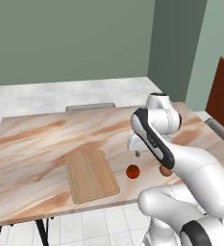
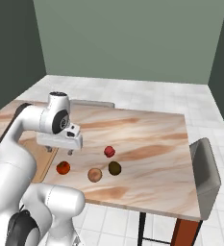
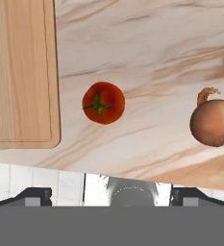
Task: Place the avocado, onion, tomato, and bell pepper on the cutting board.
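Gripper [image 2: 59, 150] hangs released above the marbled table [image 2: 147, 144], fingers spread, holding nothing. Left to right below: light wooden cutting board [image 3: 18, 72], bare; orange-red tomato [image 3: 103, 103] just beside it; tan round onion [image 3: 213, 122]; dark olive avocado [image 2: 114, 167]; crimson bell pepper [image 2: 109, 152].

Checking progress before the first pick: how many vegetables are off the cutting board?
4, all on the table right of the cutting board: tomato nearest it, then onion, avocado, and the crimson bell pepper farther back.
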{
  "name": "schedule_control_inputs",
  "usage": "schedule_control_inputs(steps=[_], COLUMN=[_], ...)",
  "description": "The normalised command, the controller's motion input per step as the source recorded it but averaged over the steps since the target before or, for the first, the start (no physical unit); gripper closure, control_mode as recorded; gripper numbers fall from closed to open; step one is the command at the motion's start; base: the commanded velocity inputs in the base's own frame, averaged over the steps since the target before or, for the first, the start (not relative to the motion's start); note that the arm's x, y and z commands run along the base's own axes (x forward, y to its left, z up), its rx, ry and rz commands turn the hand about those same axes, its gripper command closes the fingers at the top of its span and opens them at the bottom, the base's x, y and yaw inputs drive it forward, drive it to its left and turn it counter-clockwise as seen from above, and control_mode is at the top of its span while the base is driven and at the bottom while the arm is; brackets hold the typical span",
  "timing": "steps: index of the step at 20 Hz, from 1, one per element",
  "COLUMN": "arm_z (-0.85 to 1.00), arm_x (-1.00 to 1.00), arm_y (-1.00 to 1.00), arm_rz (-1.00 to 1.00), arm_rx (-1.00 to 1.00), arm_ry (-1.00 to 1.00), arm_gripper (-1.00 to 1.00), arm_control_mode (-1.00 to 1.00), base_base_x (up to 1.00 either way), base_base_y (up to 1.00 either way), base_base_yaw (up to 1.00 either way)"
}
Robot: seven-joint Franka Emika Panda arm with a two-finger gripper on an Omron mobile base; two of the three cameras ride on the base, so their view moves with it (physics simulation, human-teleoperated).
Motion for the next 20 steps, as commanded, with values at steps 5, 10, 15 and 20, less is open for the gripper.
schedule_control_inputs(steps=[5,10,15,20], arm_z=[-0.62,-0.60,-0.35,-0.20], arm_x=[0.00,0.01,0.15,0.22], arm_y=[0.22,0.20,0.08,0.00], arm_rz=[0.05,0.05,0.01,0.00], arm_rx=[0.00,0.00,0.00,0.00], arm_ry=[0.05,0.01,-0.05,-0.09], arm_gripper=[-1.00,-1.00,-1.00,-1.00], arm_control_mode=[-1.00,-1.00,-1.00,-1.00], base_base_x=[0.00,0.00,0.00,0.00], base_base_y=[0.00,0.00,0.00,0.00], base_base_yaw=[0.00,0.00,0.00,0.00])
